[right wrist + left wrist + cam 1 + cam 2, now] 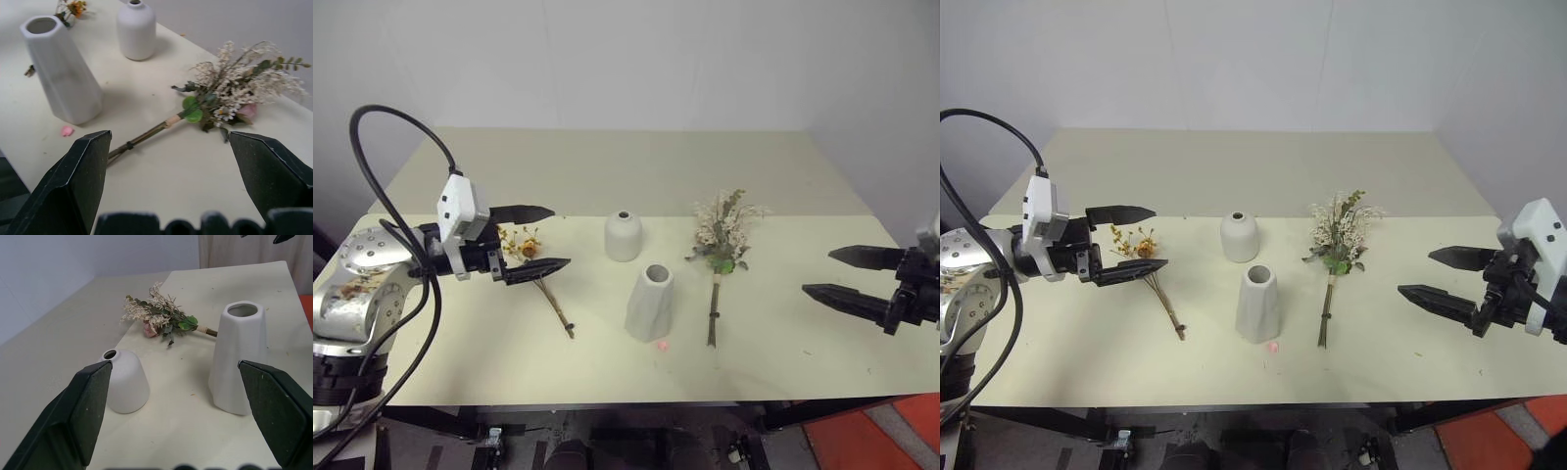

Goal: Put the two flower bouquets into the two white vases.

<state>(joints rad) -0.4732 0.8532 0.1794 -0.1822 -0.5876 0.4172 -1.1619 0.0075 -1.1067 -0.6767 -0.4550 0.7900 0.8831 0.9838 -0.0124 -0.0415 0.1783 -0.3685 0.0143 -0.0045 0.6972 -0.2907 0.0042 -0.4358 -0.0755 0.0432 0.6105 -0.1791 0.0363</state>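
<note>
**White vases empty, both bouquets on the table**

Black fingers of the left gripper (530, 241) stand apart over the small yellow-orange bunch (521, 245), holding nothing. The right gripper (1446, 279), jaws apart too, hangs well right of the tall faceted vase (650, 303). That vase is empty; the short rounded vase (623, 236) just behind it holds no stem. The cream-white bouquet (723, 237) lies right of the tall vase. Nothing appears placed yet.

A pale cream table (636, 166) is set against plain white walls (636, 59) — a corner is seen at the far right. Dark floor and a red-orange patch (862, 436) are glimpsed below its near edge.
</note>
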